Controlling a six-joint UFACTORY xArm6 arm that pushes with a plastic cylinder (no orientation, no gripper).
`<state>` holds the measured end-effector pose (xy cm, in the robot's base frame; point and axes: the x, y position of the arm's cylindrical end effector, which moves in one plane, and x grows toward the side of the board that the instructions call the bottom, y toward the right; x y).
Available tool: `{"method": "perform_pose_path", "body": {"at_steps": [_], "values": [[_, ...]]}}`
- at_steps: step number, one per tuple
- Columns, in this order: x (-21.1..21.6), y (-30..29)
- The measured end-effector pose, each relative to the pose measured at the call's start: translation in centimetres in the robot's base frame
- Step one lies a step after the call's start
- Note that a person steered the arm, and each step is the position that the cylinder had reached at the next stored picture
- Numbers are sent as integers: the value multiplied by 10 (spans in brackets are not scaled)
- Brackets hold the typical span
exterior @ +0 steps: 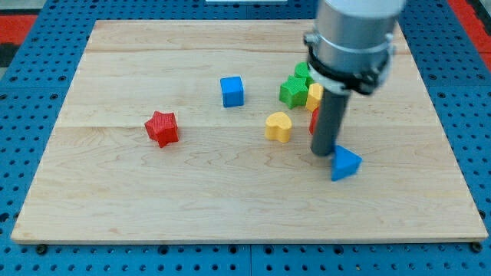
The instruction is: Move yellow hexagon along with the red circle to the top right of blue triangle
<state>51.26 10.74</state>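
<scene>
My tip (323, 152) stands on the board just left of the blue triangle (345, 163), almost touching it. The rod hides most of the red circle (314, 120), of which only a sliver shows at the rod's left edge. The yellow hexagon (314, 95) sits just above it, also partly hidden by the rod. Both lie up and to the left of the blue triangle.
A green star (292, 91) and another green block (303, 73) crowd next to the yellow hexagon. A yellow heart (279, 126) lies left of the rod. A blue cube (232, 91) and a red star (162, 127) sit further left on the wooden board (153, 207).
</scene>
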Motion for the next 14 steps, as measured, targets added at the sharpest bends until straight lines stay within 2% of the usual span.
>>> {"method": "perform_pose_path", "body": {"at_steps": [1, 2, 3, 4, 5, 7, 8, 10, 11, 13, 14], "values": [[31, 28], [19, 20], [-9, -34], [14, -89], [-8, -150], [-142, -182], [-192, -193], [-202, -59], [-202, -38], [-170, -37], [-213, -40]]}}
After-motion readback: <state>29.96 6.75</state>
